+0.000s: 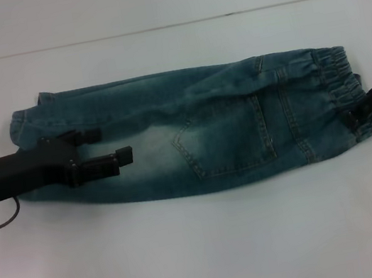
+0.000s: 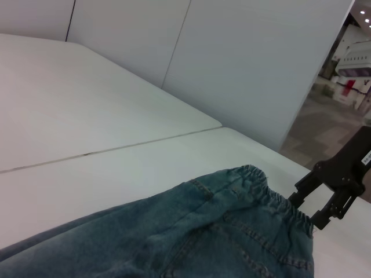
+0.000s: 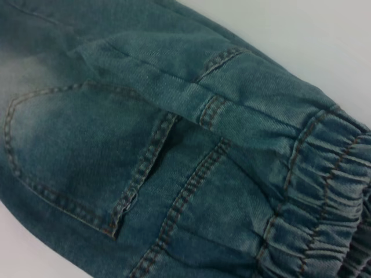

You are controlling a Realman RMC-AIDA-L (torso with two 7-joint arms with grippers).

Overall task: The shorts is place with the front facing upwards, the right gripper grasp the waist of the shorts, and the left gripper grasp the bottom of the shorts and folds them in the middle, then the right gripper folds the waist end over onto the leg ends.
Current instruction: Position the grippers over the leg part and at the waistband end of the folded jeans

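Fingers (image 1: pixel 104 146) of left gripper (image 1: pixel 110 146) spread over shorts (image 1: pixel 199 133); right gripper (image 1: pixel 362 115) at waistband (image 1: pixel 341 79).

We are seeing the left gripper (image 1: pixel 112 146) reaching in level from the left, fingers parted. The right gripper (image 1: pixel 361 115) is angling in from the right edge, its fingers apart.

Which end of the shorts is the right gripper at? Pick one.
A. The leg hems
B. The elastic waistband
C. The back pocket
B: in the head view the right gripper sits at the gathered elastic waistband end of the shorts, away from the leg hems.
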